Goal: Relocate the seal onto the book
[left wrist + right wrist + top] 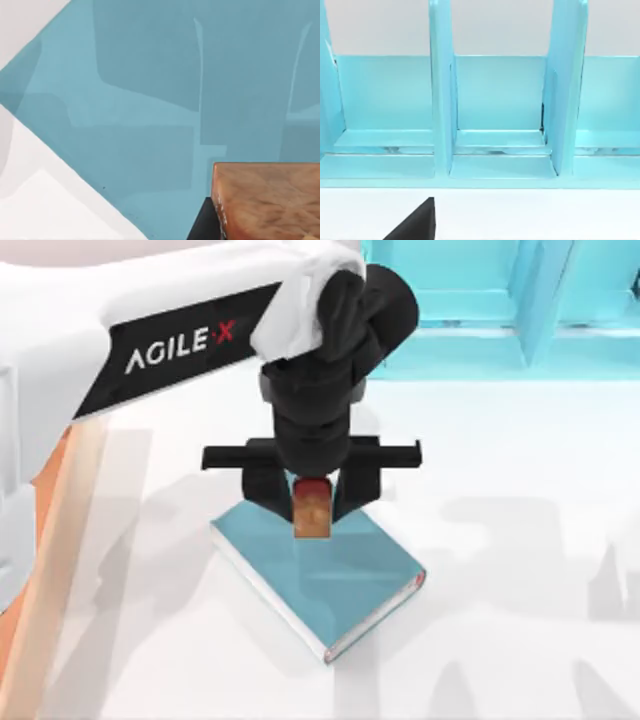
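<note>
Left claw at frame centre, pinching seal by its narrower top, above far corner of book on counter. Seal judged small, rigid, light; flat sides best for grip. Right claw's state: cannot tell.

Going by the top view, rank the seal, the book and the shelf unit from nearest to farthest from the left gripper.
1. The seal, between the left gripper's fingers, over the book.
2. The book, on the table directly beneath.
3. The light-blue shelf unit, at the table's far right.
</note>
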Motion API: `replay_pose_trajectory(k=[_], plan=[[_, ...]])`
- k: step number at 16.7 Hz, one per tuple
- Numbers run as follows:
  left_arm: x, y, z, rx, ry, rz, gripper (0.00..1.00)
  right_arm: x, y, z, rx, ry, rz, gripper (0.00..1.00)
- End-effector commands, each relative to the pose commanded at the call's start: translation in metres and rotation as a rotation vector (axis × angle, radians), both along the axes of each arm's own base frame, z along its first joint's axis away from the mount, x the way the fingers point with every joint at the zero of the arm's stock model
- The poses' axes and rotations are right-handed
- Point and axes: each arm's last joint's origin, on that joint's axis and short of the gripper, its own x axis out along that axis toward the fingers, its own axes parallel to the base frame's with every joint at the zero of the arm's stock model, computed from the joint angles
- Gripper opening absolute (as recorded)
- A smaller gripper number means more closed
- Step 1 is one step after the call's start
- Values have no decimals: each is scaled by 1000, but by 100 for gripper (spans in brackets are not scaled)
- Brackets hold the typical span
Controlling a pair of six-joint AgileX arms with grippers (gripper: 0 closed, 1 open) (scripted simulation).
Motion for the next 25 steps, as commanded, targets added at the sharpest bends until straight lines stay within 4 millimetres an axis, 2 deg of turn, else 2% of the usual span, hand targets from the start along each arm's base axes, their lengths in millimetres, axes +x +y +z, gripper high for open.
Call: replay_pose_trajectory(k=[12, 25], plan=[[-1, -1, 4, -1, -1, 0, 0, 0, 0, 0, 0, 0, 0, 100], [-1, -1, 4, -1, -1, 0, 98, 0, 0, 0, 0, 0, 0, 100]])
